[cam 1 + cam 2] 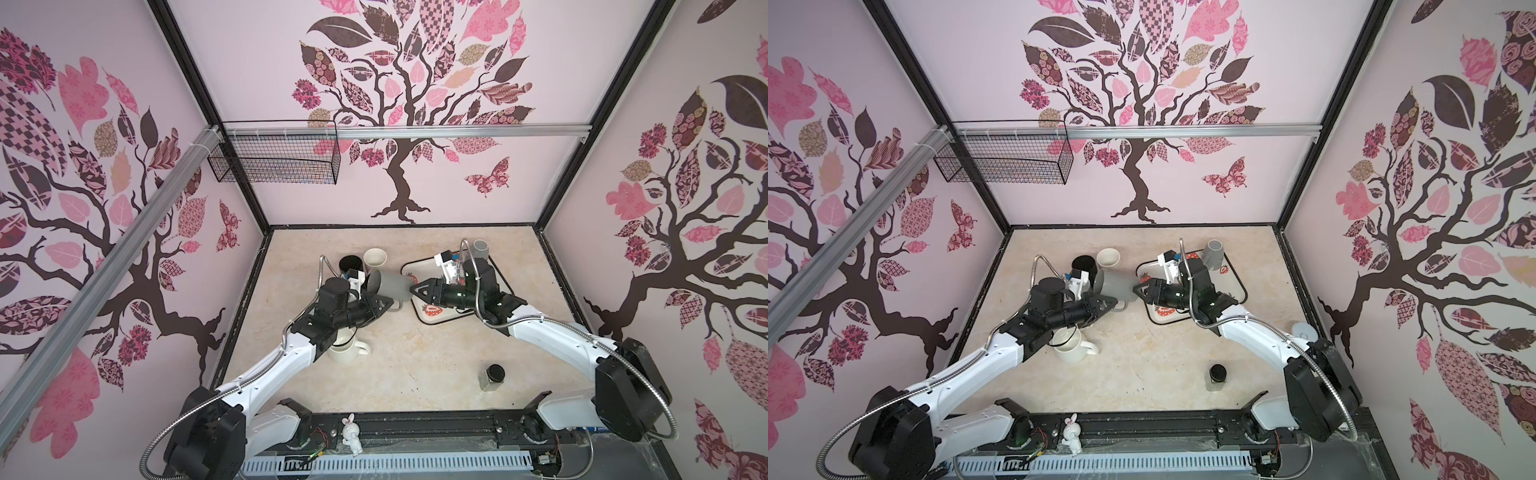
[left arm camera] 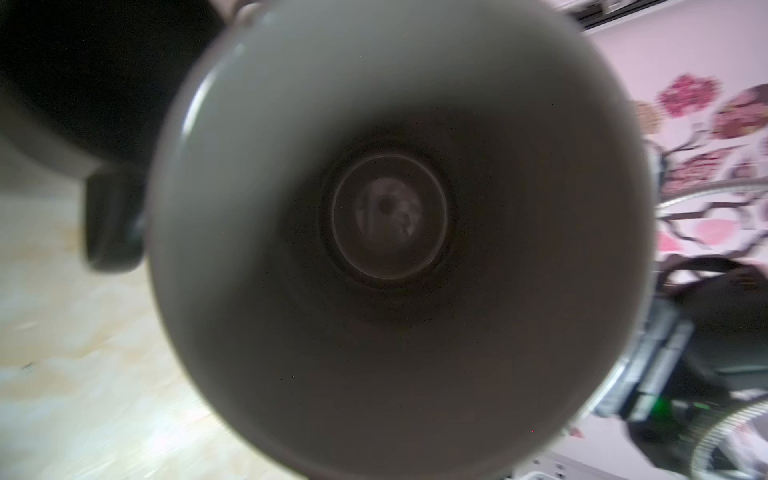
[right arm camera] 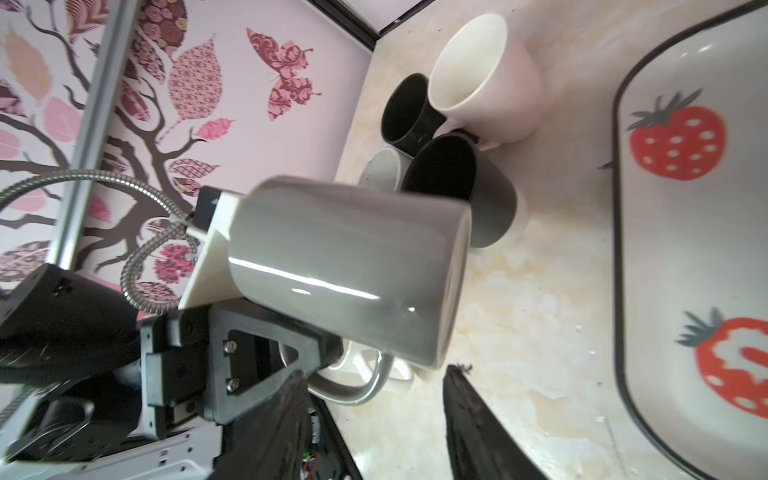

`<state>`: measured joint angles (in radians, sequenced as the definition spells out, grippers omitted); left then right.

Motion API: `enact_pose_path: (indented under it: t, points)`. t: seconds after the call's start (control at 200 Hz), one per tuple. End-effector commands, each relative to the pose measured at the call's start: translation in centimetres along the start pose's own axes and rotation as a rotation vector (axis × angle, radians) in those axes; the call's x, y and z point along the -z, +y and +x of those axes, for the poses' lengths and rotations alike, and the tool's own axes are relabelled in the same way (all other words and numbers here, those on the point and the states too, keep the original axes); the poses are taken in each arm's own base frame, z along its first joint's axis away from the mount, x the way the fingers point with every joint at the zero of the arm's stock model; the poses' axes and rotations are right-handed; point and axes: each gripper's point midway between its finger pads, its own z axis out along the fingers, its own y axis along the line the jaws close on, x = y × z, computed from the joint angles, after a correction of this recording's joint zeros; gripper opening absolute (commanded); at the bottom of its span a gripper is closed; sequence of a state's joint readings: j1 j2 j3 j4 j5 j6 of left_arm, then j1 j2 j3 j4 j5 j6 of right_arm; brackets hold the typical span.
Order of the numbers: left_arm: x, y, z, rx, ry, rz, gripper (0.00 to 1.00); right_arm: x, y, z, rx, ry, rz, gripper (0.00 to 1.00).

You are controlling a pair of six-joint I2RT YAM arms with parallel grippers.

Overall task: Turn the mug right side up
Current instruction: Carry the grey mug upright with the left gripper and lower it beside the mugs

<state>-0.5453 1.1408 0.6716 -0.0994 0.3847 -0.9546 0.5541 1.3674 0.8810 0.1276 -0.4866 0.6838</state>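
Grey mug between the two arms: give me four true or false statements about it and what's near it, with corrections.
1. The grey mug lies on its side. True.
2. The left gripper pinches its rim. False: it is shut on the handle.
3. The right gripper is clamped on the mug's base. False: its jaws stand open beside the base, holding nothing.
4. A white mug stands upright on the table. True.
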Motion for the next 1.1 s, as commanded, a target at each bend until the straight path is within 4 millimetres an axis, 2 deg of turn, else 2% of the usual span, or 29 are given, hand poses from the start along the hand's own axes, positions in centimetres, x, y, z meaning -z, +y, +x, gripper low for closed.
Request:
enact_pose_path:
  t: [0.0,0.325,0.665,0.845,1.095]
  points:
    - [1.7,-0.9,0.2,-0.197,-0.062,-0.14,0.0,2.4,-0.3,-1.5,0.119,-0.055,0.105,0.56]
    - [2.7,1.1,2.8,-0.367,-0.097,-0.469,0.0,5.3,-2.5,-1.8,0.113,-0.089,0.142,0.58]
    - [0.2,0.6,1.7,-0.391,-0.151,-0.629,0.0,6.0,-3.3,-0.8,0.12,-0.064,0.144,0.59]
    - [-0.6,2.0,1.5,-0.387,-0.153,-0.735,0.0,6.6,-4.0,-0.6,0.139,-0.062,0.177,0.6]
    - [-1.3,3.6,1.6,-0.37,-0.165,-0.791,0.0,6.8,-4.7,-0.6,0.145,-0.063,0.194,0.6]
